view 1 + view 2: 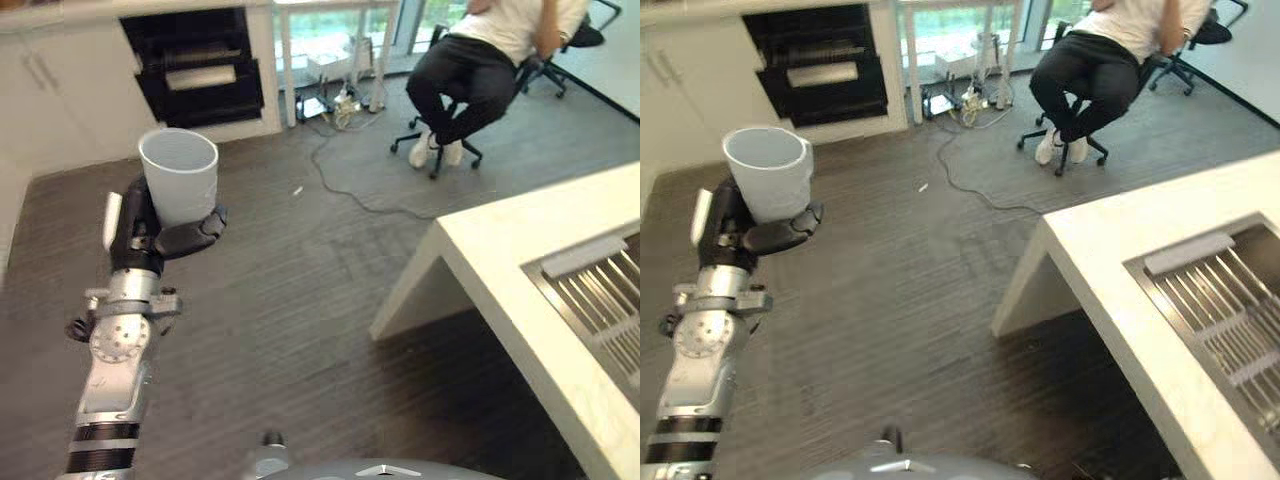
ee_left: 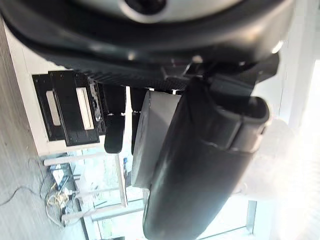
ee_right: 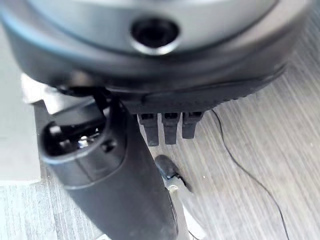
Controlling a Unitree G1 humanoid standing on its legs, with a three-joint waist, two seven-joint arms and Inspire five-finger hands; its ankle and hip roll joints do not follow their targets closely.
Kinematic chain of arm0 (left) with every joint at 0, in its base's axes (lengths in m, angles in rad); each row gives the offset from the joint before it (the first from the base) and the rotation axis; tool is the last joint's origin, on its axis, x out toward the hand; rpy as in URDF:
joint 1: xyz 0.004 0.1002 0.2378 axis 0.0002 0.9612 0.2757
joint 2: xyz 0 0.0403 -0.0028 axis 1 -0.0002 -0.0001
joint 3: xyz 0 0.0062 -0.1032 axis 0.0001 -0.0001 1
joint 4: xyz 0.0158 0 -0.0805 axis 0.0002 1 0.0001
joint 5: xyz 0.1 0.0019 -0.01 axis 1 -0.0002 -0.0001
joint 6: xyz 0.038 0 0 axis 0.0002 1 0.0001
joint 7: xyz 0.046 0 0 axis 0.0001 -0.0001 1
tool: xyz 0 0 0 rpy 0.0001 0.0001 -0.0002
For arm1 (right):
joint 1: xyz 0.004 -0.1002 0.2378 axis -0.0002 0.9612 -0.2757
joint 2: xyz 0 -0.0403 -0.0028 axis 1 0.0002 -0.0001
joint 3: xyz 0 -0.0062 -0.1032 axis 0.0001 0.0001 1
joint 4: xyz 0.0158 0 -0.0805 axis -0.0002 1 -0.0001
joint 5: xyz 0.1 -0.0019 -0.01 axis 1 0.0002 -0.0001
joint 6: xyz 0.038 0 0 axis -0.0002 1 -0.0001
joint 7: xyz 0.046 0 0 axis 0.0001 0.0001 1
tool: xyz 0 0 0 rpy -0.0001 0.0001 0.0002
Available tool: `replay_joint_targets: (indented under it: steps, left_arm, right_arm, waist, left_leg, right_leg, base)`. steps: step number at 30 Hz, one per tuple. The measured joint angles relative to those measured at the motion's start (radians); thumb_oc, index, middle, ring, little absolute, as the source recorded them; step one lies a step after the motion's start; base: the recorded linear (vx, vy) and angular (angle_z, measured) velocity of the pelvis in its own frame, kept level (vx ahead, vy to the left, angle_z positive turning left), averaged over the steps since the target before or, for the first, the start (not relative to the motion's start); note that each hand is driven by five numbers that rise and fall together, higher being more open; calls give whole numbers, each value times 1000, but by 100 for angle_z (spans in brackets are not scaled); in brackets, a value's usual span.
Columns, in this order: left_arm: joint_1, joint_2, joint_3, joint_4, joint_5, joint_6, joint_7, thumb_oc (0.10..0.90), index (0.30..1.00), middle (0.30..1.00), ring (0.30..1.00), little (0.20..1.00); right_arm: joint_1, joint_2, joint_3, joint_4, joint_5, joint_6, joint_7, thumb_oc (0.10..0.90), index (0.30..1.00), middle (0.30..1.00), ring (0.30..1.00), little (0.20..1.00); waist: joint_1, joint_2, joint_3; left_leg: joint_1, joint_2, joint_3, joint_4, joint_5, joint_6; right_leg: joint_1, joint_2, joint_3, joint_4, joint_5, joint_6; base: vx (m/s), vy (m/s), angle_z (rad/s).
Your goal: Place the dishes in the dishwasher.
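Observation:
My left hand (image 1: 150, 235) is shut on a pale blue-grey cup (image 1: 180, 175), holding it upright and mouth up above the dark wood floor at the left. Fingers and thumb wrap its lower half. The left wrist view shows the cup's wall (image 2: 155, 135) pressed between the thumb (image 2: 200, 165) and the fingers. A black built-in appliance (image 1: 195, 65) with racks showing sits in the white cabinets at the far wall, beyond the cup. My right hand (image 3: 120, 190) hangs over the floor with relaxed fingers and holds nothing.
A white counter (image 1: 500, 260) juts in from the right, with a metal sink rack (image 1: 600, 290) set into it. A person sits on an office chair (image 1: 480, 70) at the back. Cables (image 1: 340, 110) lie under a white table by the window.

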Motion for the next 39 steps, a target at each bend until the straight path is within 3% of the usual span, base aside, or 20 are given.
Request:
replay_joint_targets:
  steps: [2, 3, 4, 5, 6, 7, 8, 9, 10, 11, 12, 14, 15, 18, 21, 27, 39]
  left_arm:
    - [-24, -5, -110, 14, 8, 11, -23, 400, 300, 300, 300, 300]
    - [-20, -15, -166, 11, 16, 9, -49, 400, 300, 300, 300, 300]
    - [-31, -25, -196, 15, 17, 10, -39, 400, 300, 300, 300, 300]
    - [-31, -29, -202, 15, 17, 10, -40, 400, 300, 300, 300, 300]
    - [-65, -18, -245, 35, 15, 10, -23, 400, 300, 300, 300, 300]
    - [-123, -16, -291, 68, 15, 9, -17, 400, 300, 300, 300, 300]
    - [-153, -4, -312, 80, 17, 6, -23, 400, 300, 300, 300, 300]
    - [-144, -3, -313, 73, 18, 4, -17, 400, 300, 300, 300, 300]
    - [-165, -14, -324, 91, 25, 3, -8, 400, 300, 300, 300, 300]
    - [-158, -23, -334, 87, 25, -2, -9, 400, 300, 300, 300, 300]
    - [-151, -29, -354, 82, 30, -1, -7, 400, 300, 300, 300, 300]
    - [-148, -26, -395, 49, 55, -7, -10, 400, 300, 300, 300, 300]
    - [-136, -22, -390, 46, 66, -14, -5, 400, 300, 300, 300, 300]
    - [-88, 13, -372, 38, 83, -14, 15, 400, 300, 300, 300, 300]
    - [-50, 73, -370, 36, 141, -14, 28, 400, 300, 300, 300, 300]
    - [-41, 67, -324, 33, 195, -14, 71, 400, 300, 300, 300, 300]
    - [-40, 61, -314, 33, 201, -14, 91, 400, 300, 300, 300, 300]
  right_arm:
    - [-39, -7, -53, 97, 1, 13, -35, 800, 900, 900, 900, 900]
    - [-44, -31, -86, 98, 1, 18, -52, 800, 900, 900, 900, 900]
    - [-37, -48, -83, 70, 6, 12, -59, 800, 900, 900, 900, 900]
    - [-45, -49, -103, 62, 26, 9, -59, 800, 900, 900, 900, 900]
    - [-39, -41, -56, 8, 64, -2, -65, 800, 900, 900, 900, 900]
    - [-26, -44, -31, -36, 85, -20, -62, 800, 900, 900, 900, 900]
    - [-44, -25, -13, -54, 96, -37, -44, 800, 900, 900, 900, 900]
    - [-76, -10, -6, -67, 110, -39, -40, 800, 900, 900, 900, 900]
    - [-79, 3, 35, -93, 124, -47, -45, 800, 900, 900, 900, 900]
    - [-87, 22, 16, -94, 132, -59, -44, 800, 900, 900, 900, 900]
    - [-89, 25, 33, -118, 132, -56, -46, 800, 900, 900, 900, 900]
    - [-116, 31, 71, -131, 131, -72, -43, 800, 900, 900, 900, 900]
    - [-136, 38, 71, -124, 131, -77, -42, 800, 900, 900, 900, 900]
    - [-170, 62, 69, -114, 127, -85, -50, 800, 900, 900, 900, 900]
    - [-165, 62, 69, -103, 128, -87, -55, 800, 900, 900, 900, 900]
    - [-142, 95, 72, -67, 120, -79, -58, 800, 900, 900, 900, 900]
    - [-120, 107, 72, -62, 120, -79, -63, 800, 900, 900, 900, 900]
  waist:
    - [4, 7, 2]
    - [11, 43, 28]
    - [-5, 74, 42]
    - [-9, 88, 51]
    - [-46, 127, 67]
    - [-70, 147, 80]
    - [-83, 127, 80]
    - [-60, 113, 82]
    - [-100, 109, 84]
    - [-117, 101, 78]
    - [-100, 102, 73]
    - [-81, 92, 75]
    - [-73, 65, 74]
    - [-53, 18, 63]
    - [-49, -6, 49]
    - [-49, -9, 34]
    - [-51, -12, 13]
  left_leg:
    - [-53, -41, 31, 99, -45, 56]
    - [-6, -69, -22, 75, -49, 113]
    - [4, -80, -91, 59, -48, 119]
    - [27, -83, -123, 26, -35, 127]
    - [31, -72, -216, 10, -22, 116]
    - [37, -66, -302, -16, 0, 115]
    - [83, -83, -337, -101, 43, 88]
    - [104, -111, -358, -124, 43, 118]
    - [90, -118, -424, -114, 43, 96]
    - [108, -122, -454, -134, 50, 84]
    - [101, -109, -467, -146, 52, 84]
    - [107, -85, -477, -125, 48, 10]
    - [111, -84, -464, -127, 51, 4]
    - [152, -78, -429, -154, 51, 2]
    - [208, -76, -424, -197, 49, -1]
    - [236, -79, -418, -206, 49, -1]
    - [249, -92, -416, -206, 49, -1]
  right_leg:
    - [44, -53, -36, 67, 4, -6]
    - [38, -92, 6, 211, -10, -3]
    - [37, -55, 124, 230, -96, 10]
    - [24, -18, 223, 212, -157, 35]
    - [0, 151, 524, 147, -249, 59]
    - [-14, 252, 684, 129, -312, 50]
    - [-89, 283, 726, 128, -332, 67]
    - [-148, 276, 732, 126, -331, 63]
    - [-169, 288, 795, 90, -298, 24]
    - [-184, 278, 747, 82, -237, -9]
    - [-163, 295, 736, 75, -240, -13]
    - [-81, 314, 647, -1, -225, -24]
    - [-59, 317, 634, -33, -222, -29]
    - [6, 322, 633, -105, -213, -32]
    - [59, 320, 632, -144, -210, -26]
    - [74, 311, 639, -144, -181, 22]
    - [83, 297, 658, -145, -180, 23]
  base:
    - [-2, 366, 134]
    - [94, 471, 178]
    - [205, 336, 156]
    - [244, 316, 175]
    - [155, 188, 197]
    - [156, 182, 243]
    - [90, 84, 159]
    - [117, 43, 159]
    - [29, -45, 150]
    - [37, -67, 171]
    - [21, -55, 115]
    - [78, -97, 106]
    - [138, -65, 82]
    - [129, -21, -1]
    - [92, -18, -3]
    - [70, -15, -8]
    - [12, -18, -3]
